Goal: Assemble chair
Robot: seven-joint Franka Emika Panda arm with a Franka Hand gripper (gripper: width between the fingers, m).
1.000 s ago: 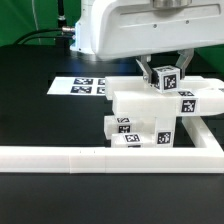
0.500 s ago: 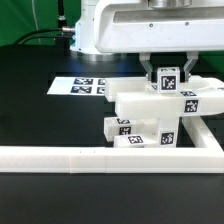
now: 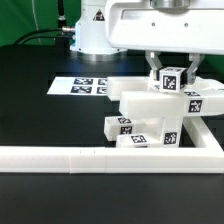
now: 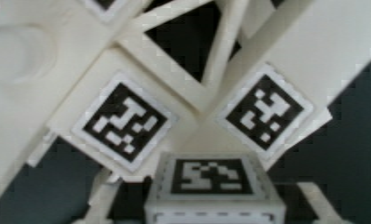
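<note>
Evidently the chair (image 3: 150,118) was gripped at its tagged upper post by the closed gripper (image 3: 170,76). It was level, long axis running toward the exterior view's right, beside the border rail (image 3: 100,157).

The gripper (image 3: 170,70) grips a tagged square post (image 3: 170,80) above the border rail's (image 3: 90,157) inner corner.
Under the post, the level chair parts (image 3: 148,112) rest behind the rail's long front run and just beside its short arm at the exterior view's right. The marker board (image 3: 80,87) lies flat on the black table (image 3: 40,120), farther behind the rail, toward the exterior view's left.
</note>
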